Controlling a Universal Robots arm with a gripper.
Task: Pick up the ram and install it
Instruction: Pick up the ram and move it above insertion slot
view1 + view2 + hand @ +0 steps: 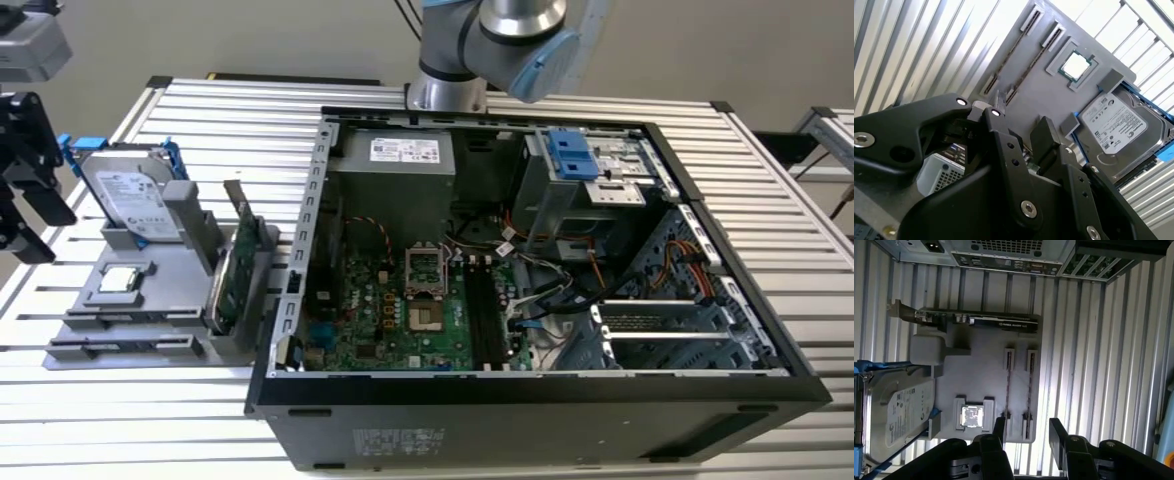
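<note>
Hovering over the gray holder (979,370) at its end away from the PC case (1004,255) in the first wrist view, the gripper (1027,429) had both black fingers (1056,432) spread apart w/ nothing btwn them. The ram (1008,384) stood on edge in a narrow slot of the holder, w/ a second stick (1030,385) in the slot beside it. A CPU (973,416) sat in a pocket next to the slots. A hard drive (901,410) leaned at the holder's side, and an expansion card (999,322) stood across the end nearest the case.

In the second wrist view the fingers were again parted and empty. Beyond them lay the two slotted sticks, the CPU and the blue-framed drive.

In the exterior view the holder sat on the slatted table (200,110) at the exterior view's left, just beside the open case. The gripper's black parts hung at the left edge, near the drive. The arm (507,40) rose behind the case.
</note>
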